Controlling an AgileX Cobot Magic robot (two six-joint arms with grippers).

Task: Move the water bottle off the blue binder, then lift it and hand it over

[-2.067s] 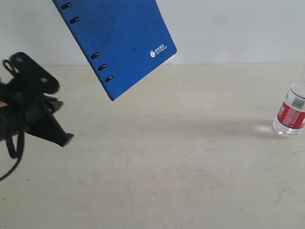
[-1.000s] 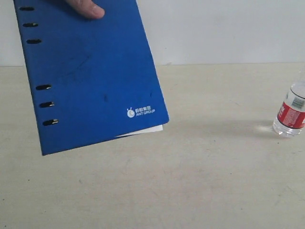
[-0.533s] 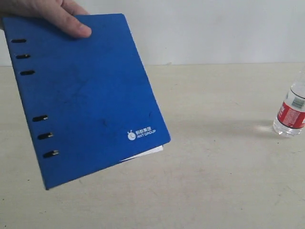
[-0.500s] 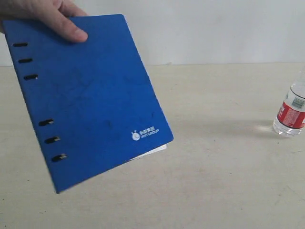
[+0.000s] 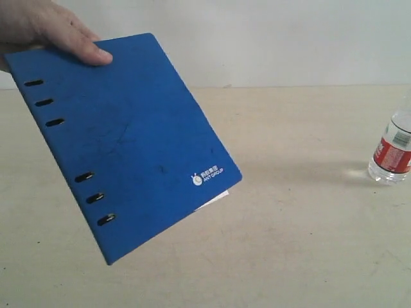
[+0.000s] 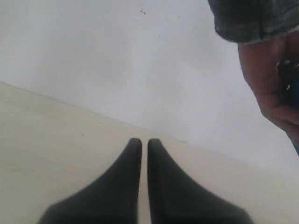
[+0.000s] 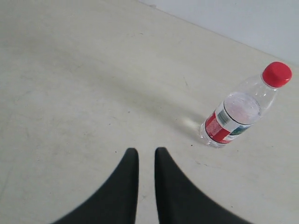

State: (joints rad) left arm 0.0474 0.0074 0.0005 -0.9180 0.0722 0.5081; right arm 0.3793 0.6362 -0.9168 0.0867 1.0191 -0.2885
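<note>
A person's hand (image 5: 45,29) holds the blue binder (image 5: 128,141) by one corner, tilted in the air over the left half of the table. The water bottle (image 5: 393,151) stands upright on the table at the far right, well apart from the binder. In the right wrist view the bottle (image 7: 238,114) shows its red cap and red-and-white label, a short way off from my right gripper (image 7: 147,150), whose jaws stand almost together with nothing between them. My left gripper (image 6: 140,141) is shut and empty above bare table. Neither gripper shows in the exterior view.
The beige table (image 5: 289,244) runs back to a white wall. In the left wrist view the person's hand (image 6: 273,79) and a grey sleeve cuff (image 6: 252,18) hang off to one side of my left gripper.
The hand has brought the binder down and slightly to the right, turning it a little. The bottle has not moved. Both grippers' jaws stand as before.
</note>
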